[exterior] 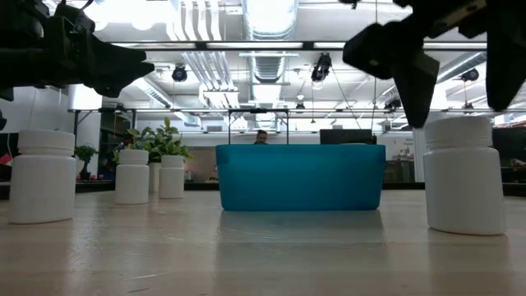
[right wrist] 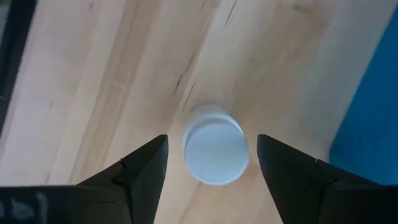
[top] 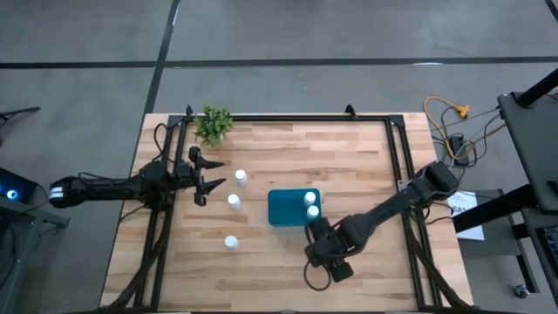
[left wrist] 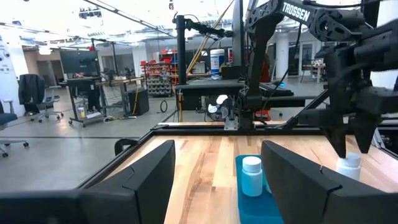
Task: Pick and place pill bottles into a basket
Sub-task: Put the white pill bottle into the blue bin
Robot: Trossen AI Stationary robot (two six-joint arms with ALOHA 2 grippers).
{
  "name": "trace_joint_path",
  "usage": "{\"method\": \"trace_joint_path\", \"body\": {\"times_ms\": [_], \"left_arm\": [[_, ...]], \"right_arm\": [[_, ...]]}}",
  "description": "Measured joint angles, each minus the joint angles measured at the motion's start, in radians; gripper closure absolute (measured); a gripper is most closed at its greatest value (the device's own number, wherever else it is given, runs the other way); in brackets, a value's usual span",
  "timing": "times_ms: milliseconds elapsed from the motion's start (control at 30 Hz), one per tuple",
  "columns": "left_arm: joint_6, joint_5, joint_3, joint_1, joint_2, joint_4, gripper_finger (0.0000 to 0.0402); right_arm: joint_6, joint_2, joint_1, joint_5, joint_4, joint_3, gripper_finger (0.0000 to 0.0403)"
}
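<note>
The teal basket (top: 288, 209) stands mid-table with two white pill bottles (top: 310, 199) in its right end. Three more bottles stand on the wood to its left: (top: 241, 178), (top: 234, 201), (top: 231, 242). Another bottle (right wrist: 216, 152) stands upright on the table just near of the basket, under my right gripper (right wrist: 211, 155). That gripper is open and points down. Its fingers stand on either side of the bottle's cap and about level with its top (exterior: 464, 123), without touching it. My left gripper (top: 207, 180) is open and empty, held above the table left of the bottles.
A small green plant (top: 214, 124) stands at the far left corner. A black frame rail (top: 288, 117) runs along the table's far edge, and others run down both sides. Bare wood lies near of the basket and at the far right.
</note>
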State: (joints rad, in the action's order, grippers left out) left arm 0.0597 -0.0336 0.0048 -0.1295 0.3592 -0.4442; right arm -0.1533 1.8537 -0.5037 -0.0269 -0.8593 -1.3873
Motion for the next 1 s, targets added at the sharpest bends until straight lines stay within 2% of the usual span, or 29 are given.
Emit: {"method": "trace_joint_path", "body": {"times_ms": [767, 1000], "left_arm": [[0.000, 0.000, 0.000, 0.000, 0.000, 0.000, 0.0180], [0.000, 0.000, 0.000, 0.000, 0.000, 0.000, 0.0180]], "right_arm": [[-0.019, 0.014, 0.001, 0.001, 0.055, 0.048, 0.0167], [-0.019, 0.014, 0.001, 0.000, 0.067, 0.060, 0.0199]]}}
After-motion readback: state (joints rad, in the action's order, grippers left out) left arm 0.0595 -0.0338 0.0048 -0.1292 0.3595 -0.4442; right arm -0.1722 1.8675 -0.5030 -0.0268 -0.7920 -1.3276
